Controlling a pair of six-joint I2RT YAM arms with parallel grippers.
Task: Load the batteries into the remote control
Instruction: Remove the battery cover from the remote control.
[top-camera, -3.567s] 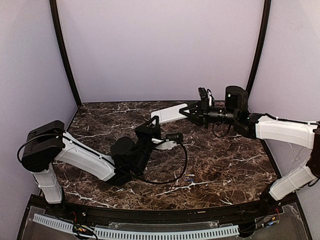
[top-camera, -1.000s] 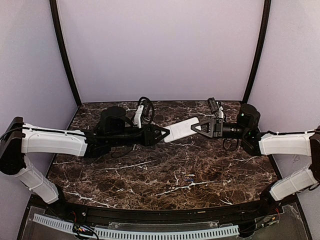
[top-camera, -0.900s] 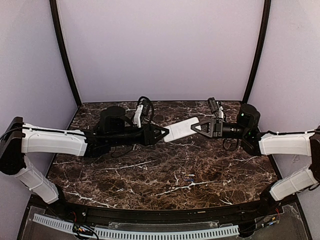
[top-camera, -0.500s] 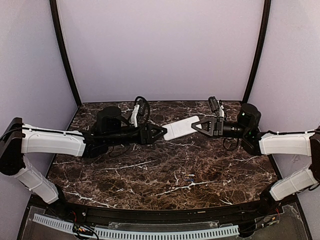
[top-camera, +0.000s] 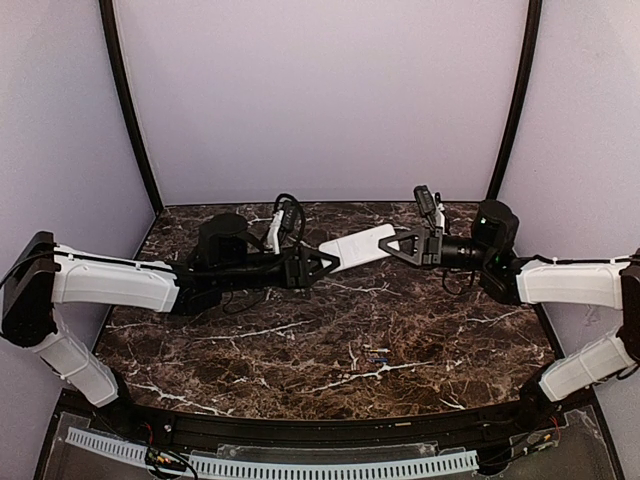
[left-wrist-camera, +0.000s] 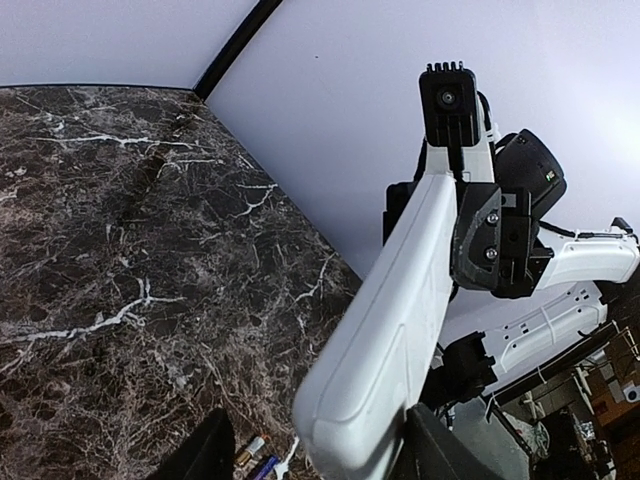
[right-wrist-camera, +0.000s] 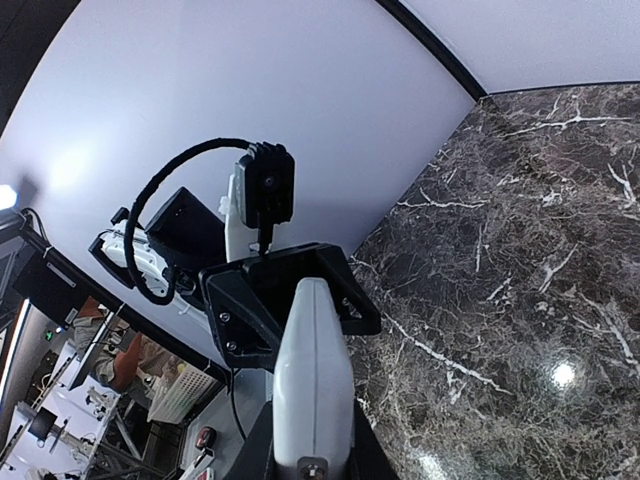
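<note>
The remote (top-camera: 358, 245) hangs in the air above the far half of the bench (top-camera: 450, 330), stretched lengthwise between the two arms. The right pincer (top-camera: 392, 244) is clamped on its right end and carries it. The left pincer (top-camera: 322, 262) sits at the other end with its jaws parted around it: the left wrist view shows a gap between one finger (left-wrist-camera: 205, 455) and the white casing. The batteries (top-camera: 377, 356) lie on the bench nearer the arm bases, well apart from the remote, touched by neither pincer.
</note>
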